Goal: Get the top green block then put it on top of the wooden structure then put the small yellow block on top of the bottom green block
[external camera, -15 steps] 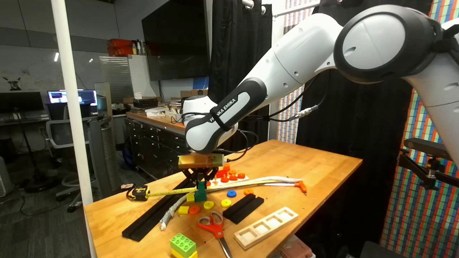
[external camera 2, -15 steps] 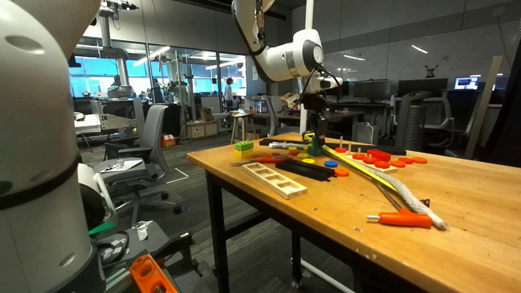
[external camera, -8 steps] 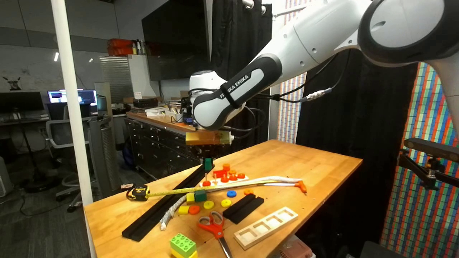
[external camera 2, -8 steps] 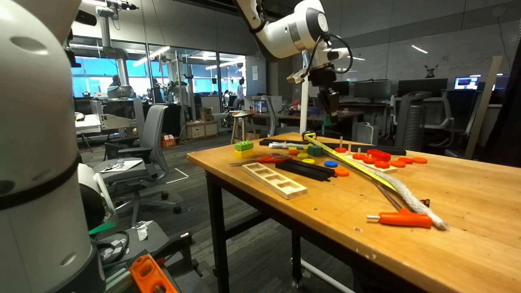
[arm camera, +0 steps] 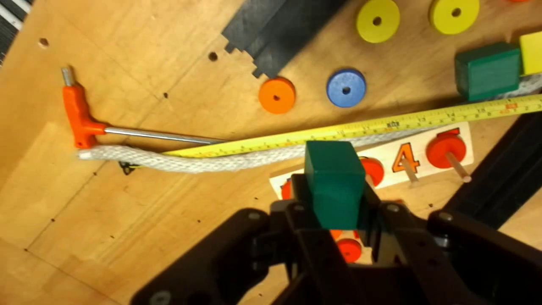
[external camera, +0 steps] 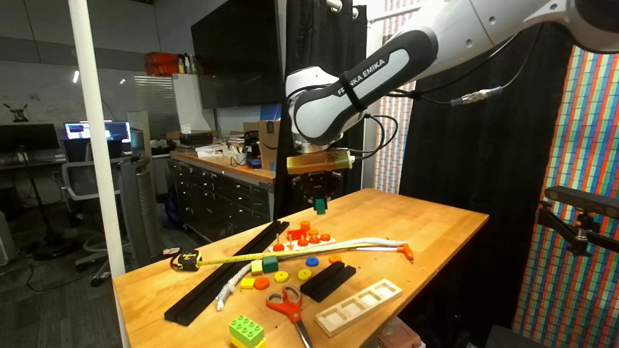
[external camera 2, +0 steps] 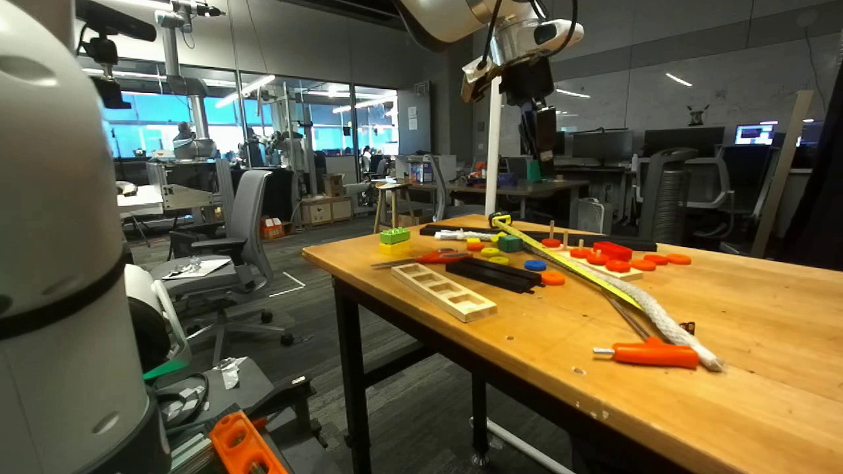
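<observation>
gripper [arm camera: 333, 192] grasping green block [arm camera: 335, 183] between fingers, block's end jutting out, above table [external camera: 416, 222]

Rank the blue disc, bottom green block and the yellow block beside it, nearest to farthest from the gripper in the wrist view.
1. Blue disc: up the picture from the gripper.
2. Bottom green block: upper right.
3. Yellow block: farther right, at the picture's edge.

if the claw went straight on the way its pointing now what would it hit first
Probably the tape, met by the green block the claw holds. Depth is unclear in the wrist view, so the rope or pegboard could come first.
</observation>
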You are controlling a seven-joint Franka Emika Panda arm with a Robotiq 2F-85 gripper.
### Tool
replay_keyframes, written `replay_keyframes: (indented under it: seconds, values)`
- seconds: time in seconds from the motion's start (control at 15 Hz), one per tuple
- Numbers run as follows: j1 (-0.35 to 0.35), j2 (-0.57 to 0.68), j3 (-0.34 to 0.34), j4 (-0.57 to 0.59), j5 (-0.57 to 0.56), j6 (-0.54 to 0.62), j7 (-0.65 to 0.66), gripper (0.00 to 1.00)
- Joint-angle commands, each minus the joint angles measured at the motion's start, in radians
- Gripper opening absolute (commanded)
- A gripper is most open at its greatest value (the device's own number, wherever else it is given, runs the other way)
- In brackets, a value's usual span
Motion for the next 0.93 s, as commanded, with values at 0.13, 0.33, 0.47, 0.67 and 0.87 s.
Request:
replay_keyframes:
  seconds: [0.13, 0.33, 0.47, 0.67, 0.87]
  values:
    - [-0.053, -0.194, 0.044, -0.218, 0.120, -0.029, -0.101, 0.13]
    - [-0.060, -0.264, 0.056, -0.333, 0.232, -0.008, -0.234, 0.13]
    - [-0.061, -0.301, 0.064, -0.396, 0.281, -0.006, -0.321, 0.13]
    - [-0.062, -0.340, 0.075, -0.473, 0.300, -0.013, -0.461, 0.13]
    - [-0.067, -0.348, 0.075, -0.535, 0.313, 0.005, -0.603, 0.13]
